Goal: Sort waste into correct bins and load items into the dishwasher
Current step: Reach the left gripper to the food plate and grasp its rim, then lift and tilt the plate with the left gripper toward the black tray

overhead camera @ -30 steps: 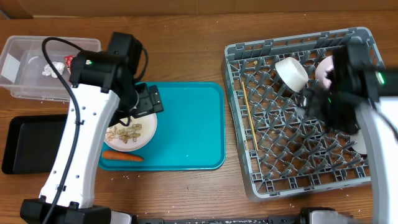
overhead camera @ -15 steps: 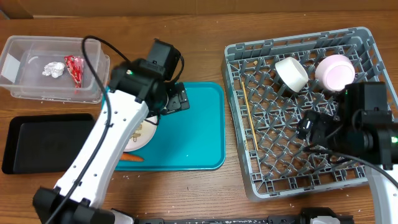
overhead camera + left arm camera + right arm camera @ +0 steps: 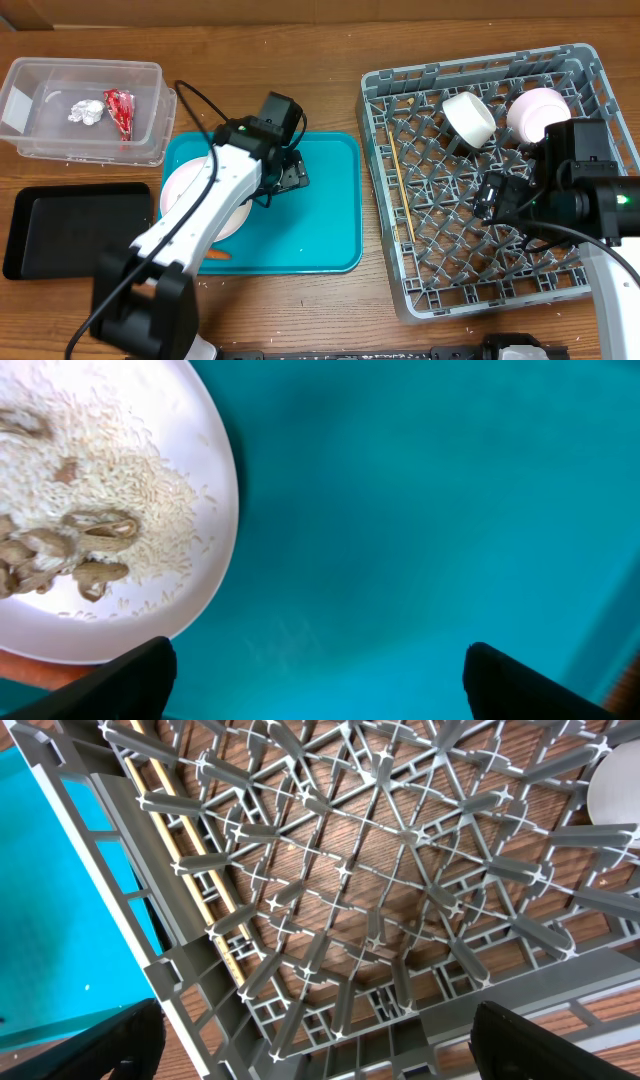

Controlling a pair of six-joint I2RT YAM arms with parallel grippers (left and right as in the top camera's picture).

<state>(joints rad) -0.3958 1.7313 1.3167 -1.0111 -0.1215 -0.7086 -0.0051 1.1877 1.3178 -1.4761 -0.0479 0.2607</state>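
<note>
— Nearest the front edge?
— Spotted the carrot [image 3: 217, 255] at the front lip of the teal tray [image 3: 325, 220], just beside the plate [image 3: 210, 490]. Found the black tray [image 3: 60, 235] bare, off to the left on the surface [image 3: 300, 300].
— And the scraps [image 3: 85, 545]?
— Found them heaped on the plate, rice and nuts together, not yet tipped out.
— Left end effector [image 3: 315, 685]?
— Hung spread wide over bare teal, just beside the plate's rim, pinching nothing.
— Right end effector [image 3: 315, 1045]?
— Spread wide too, and empty. Hovered over the rack [image 3: 450, 240], near the chopsticks [image 3: 190, 850] lying in the lattice. Saw the white bowl [image 3: 470, 117] and the pink bowl [image 3: 538, 112] farther back in there.
— Farthest off?
— Saw the tub [image 3: 40, 140] at the back left, with the wrapper [image 3: 120, 108] and the paper ball [image 3: 84, 110] inside.
— Step in hand?
— Judged it the plate: scraps to clear first, racking after.
— Next move?
— Probably called for closing on the plate's rim, lifting it level, then tipping over a bin. Risked scattering rice on any early tilt. Could not settle on a bin from here.
</note>
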